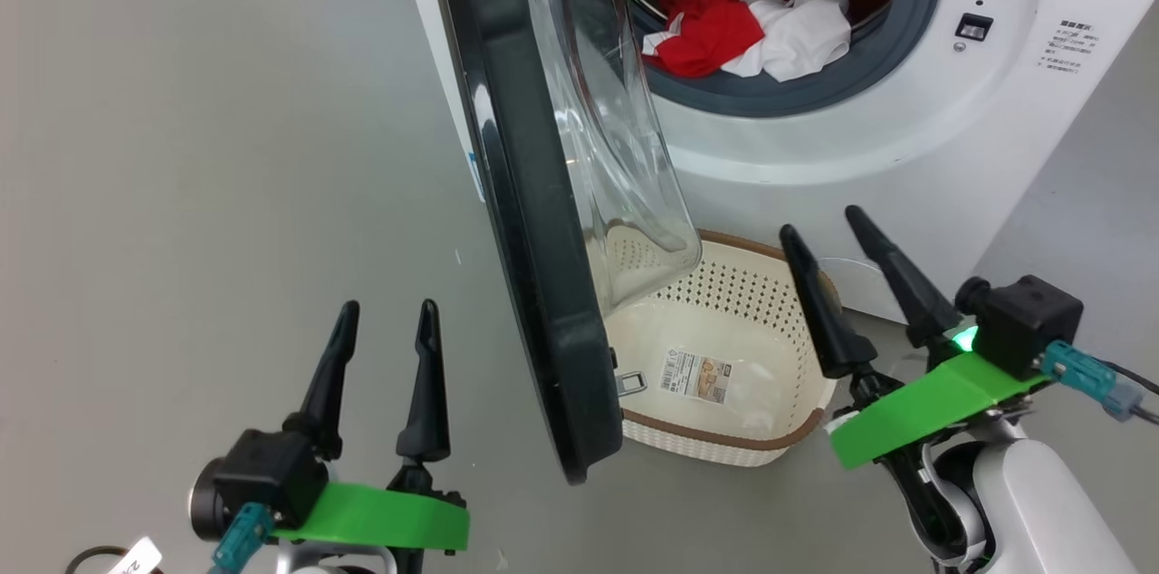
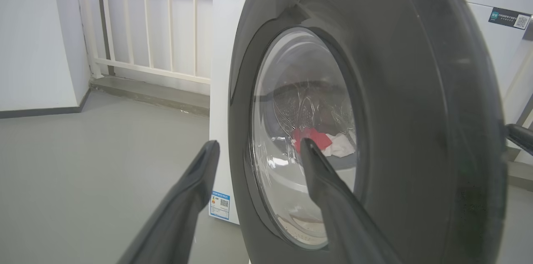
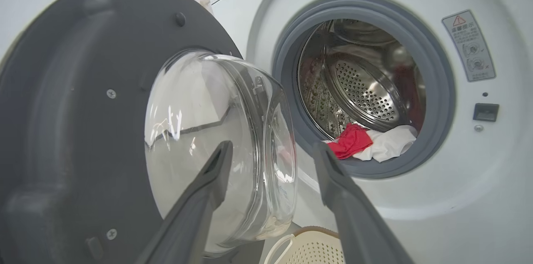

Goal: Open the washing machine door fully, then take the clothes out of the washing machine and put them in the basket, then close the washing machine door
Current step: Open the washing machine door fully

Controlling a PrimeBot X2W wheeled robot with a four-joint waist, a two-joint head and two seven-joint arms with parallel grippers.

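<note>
The washing machine door (image 1: 534, 221) stands half open, its glossy black rim edge-on between your hands. Your right hand (image 1: 822, 223), spread and empty, sits on the inner glass-bowl side and is, in my judgement, better placed to push it wide. Your left hand (image 1: 387, 310), likewise released, faces the outer side. Soft red-and-white clothes (image 1: 751, 31) lie at the mouth of the washing machine (image 1: 905, 130), above the perforated basket (image 1: 724, 443).

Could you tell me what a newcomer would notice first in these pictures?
The large round door with a glossy black rim and clear glass bowl stands partly open, edge-on mid-picture in the head view. Behind it, soft red and white clothes lie heaped at the mouth of the big white washing machine, with a cream perforated plastic basket on the floor below.
</note>
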